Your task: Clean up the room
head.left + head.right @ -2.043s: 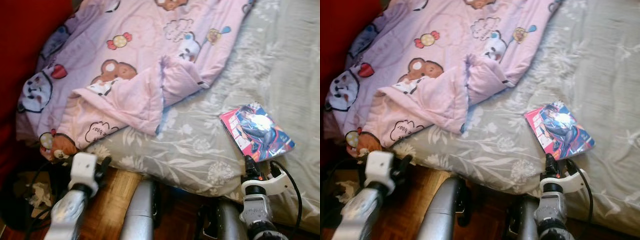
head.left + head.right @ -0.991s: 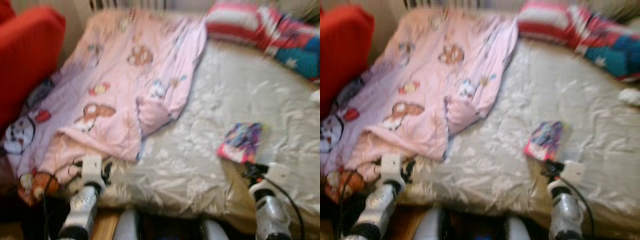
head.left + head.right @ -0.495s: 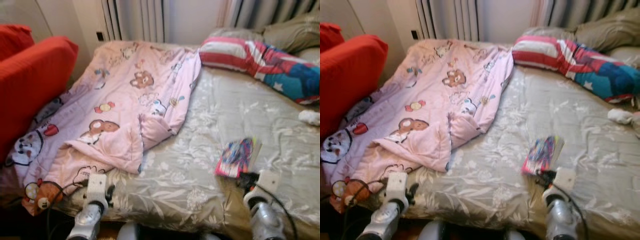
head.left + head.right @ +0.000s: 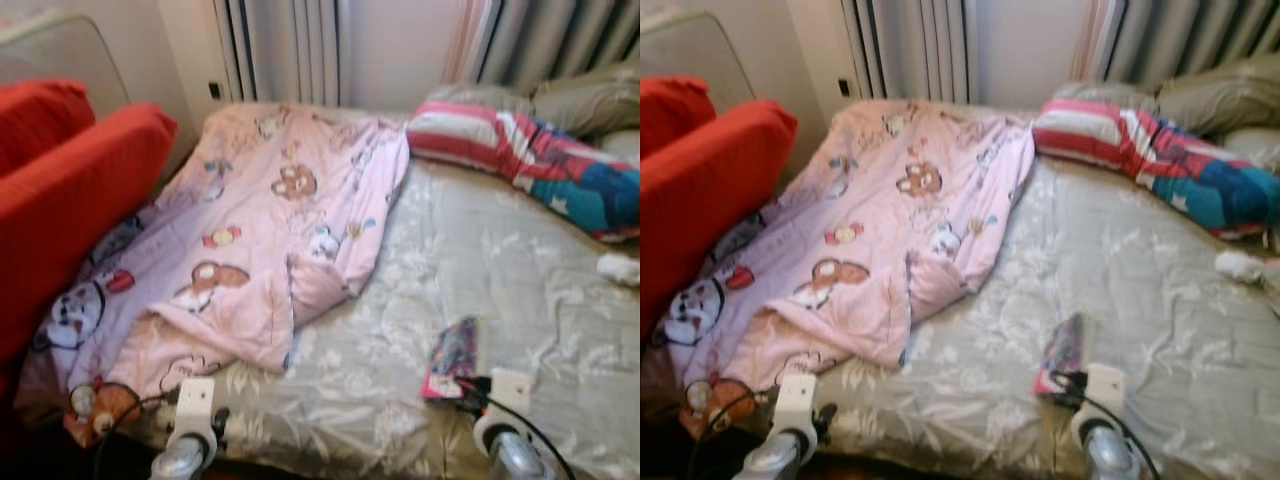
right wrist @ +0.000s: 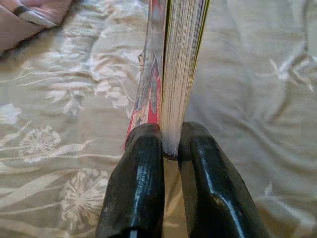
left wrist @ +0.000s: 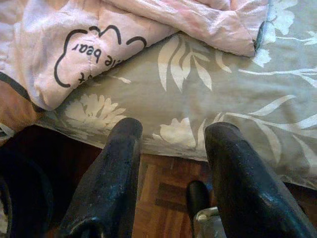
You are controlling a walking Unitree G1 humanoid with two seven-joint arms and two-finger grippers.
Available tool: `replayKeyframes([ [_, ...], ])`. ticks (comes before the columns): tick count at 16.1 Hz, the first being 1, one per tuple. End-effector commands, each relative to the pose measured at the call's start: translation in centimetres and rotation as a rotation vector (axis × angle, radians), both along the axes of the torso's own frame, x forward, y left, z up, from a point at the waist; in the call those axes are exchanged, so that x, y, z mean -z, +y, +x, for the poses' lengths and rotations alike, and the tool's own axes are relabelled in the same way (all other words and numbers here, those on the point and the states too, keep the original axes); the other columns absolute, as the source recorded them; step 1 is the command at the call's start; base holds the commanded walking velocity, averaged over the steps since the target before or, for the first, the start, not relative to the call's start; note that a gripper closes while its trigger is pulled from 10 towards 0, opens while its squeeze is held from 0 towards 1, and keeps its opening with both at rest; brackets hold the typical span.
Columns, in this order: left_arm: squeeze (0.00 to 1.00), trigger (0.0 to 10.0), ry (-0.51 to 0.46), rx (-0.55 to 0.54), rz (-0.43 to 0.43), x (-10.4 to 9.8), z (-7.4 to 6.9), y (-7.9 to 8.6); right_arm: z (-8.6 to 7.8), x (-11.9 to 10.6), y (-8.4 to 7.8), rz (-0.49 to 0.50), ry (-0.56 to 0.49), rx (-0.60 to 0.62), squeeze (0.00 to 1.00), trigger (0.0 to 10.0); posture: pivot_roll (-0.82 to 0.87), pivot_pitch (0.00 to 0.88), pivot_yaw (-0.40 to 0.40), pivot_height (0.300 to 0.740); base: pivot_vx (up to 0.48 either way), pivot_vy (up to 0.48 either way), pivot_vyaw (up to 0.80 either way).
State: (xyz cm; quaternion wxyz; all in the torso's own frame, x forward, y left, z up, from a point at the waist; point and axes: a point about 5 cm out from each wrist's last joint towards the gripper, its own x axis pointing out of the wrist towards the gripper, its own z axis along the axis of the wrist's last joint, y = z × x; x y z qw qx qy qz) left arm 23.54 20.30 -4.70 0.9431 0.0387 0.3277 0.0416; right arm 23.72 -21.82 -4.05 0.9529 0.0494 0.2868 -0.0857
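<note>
Your right pincer (image 5: 168, 148) is clamped on the comic book (image 5: 173, 74), holding it edge-up just above the bed (image 4: 520, 270). Your left pincer (image 6: 171, 148) hangs spread and empty at the bed's edge, near the pink blanket (image 4: 270, 230). A striped pillow (image 4: 520, 160) lies farther back.

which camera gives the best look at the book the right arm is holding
The right wrist view: the book stands on edge, pages sharp, clamped in the right pincer. The two eye views show it blurred and small, over the grey bedspread.

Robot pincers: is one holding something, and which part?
Yes. The right pincer pinches the thin colourful paperback book by its bottom edge. The left pincer is open, empty.
</note>
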Motion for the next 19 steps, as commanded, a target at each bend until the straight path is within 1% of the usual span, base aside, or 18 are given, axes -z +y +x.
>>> replayKeyframes([
  [1, 0.0, 10.0, 0.048, -0.027, 0.006, 0.7, -0.9, 0.2, 1.5, -1.3, 0.0, -0.043, -0.074, -0.008, 0.0, 10.0, 0.04, 0.0, -0.023, 0.74, 0.0, 0.0, 0.0],
  [3, 0.0, 10.0, 0.039, -0.044, -0.004, 0.6, -0.7, 0.3, 3.2, -3.1, -0.3, -0.094, -0.182, -0.007, 0.0, 10.0, 0.03, 0.0, -0.022, 0.74, 0.0, 0.0, 0.0],
  [5, 0.0, 10.0, 0.046, -0.038, 0.001, 0.6, -0.8, 0.3, 4.0, -4.1, -0.4, -0.101, -0.244, 0.0, 0.0, 10.0, 0.02, 0.0, -0.017, 0.74, 0.0, 0.0, 0.0],
  [6, 0.0, 10.0, 0.061, -0.037, 0.006, 0.8, -1.1, 0.4, 3.7, -3.8, -0.3, -0.086, -0.236, -0.005, 0.0, 10.0, 0.02, 0.0, -0.016, 0.74, 0.0, 0.0, 0.0],
  [8, 0.0, 10.0, 0.071, -0.031, -0.003, 0.9, -1.1, 0.2, 2.7, -2.6, 0.0, -0.064, -0.171, -0.007, 0.0, 10.0, 0.01, 0.0, -0.015, 0.74, 0.0, 0.0, 0.0],
  [10, 0.0, 10.0, 0.064, -0.034, -0.004, 0.7, -0.8, 0.0, 1.9, -1.8, 0.2, -0.064, -0.132, 0.003, 0.0, 10.0, 0.02, 0.0, -0.017, 0.74, 0.0, 0.0, 0.0],
  [11, 0.0, 10.0, 0.055, -0.034, -0.003, 0.5, -0.5, 0.0, 1.9, -1.8, 0.4, -0.057, -0.136, -0.004, 0.0, 10.0, 0.01, 0.0, -0.017, 0.74, 0.0, 0.0, 0.0],
  [13, 0.0, 10.0, 0.055, -0.032, 0.009, 0.5, -0.5, 0.0, 1.8, -1.8, 0.3, -0.06, -0.136, -0.003, 0.0, 10.0, 0.01, 0.0, -0.017, 0.74, 0.0, 0.0, 0.0],
  [15, 0.0, 10.0, 0.059, -0.028, 0.01, 0.6, -0.6, -0.1, 1.7, -1.7, 0.1, -0.044, -0.12, 0.031, 0.0, 10.0, 0.01, 0.0, -0.015, 0.74, 0.0, -0.296, 0.0],
  [16, 0.0, 10.0, 0.059, -0.033, 0.009, 0.7, -0.7, 0.0, 1.7, -1.7, -0.2, -0.009, -0.122, 0.076, 0.0, 10.0, 0.01, 0.0, -0.017, 0.74, 0.0, -0.394, -0.76],
  [17, 0.0, 10.0, 0.057, -0.036, 0.008, 0.7, -0.8, 0.0, 1.7, -1.7, -0.3, 0.002, -0.128, 0.093, 0.0, 10.0, 0.02, 0.0, -0.018, 0.74, 0.0, -0.394, -0.76],
  [18, 0.0, 10.0, 0.056, -0.036, 0.008, 0.7, -0.8, 0.1, 1.8, -1.8, -0.3, -0.005, -0.136, 0.089, 0.0, 10.0, 0.02, 0.0, -0.017, 0.74, 0.0, -0.394, 0.0],
  [19, 0.0, 10.0, 0.055, -0.038, 0.011, 0.6, -0.7, 0.1, 1.9, -2.0, -0.3, 0.01, -0.154, 0.105, 0.0, 10.0, 0.02, 0.0, -0.017, 0.74, 0.0, -0.394, 0.0],
])
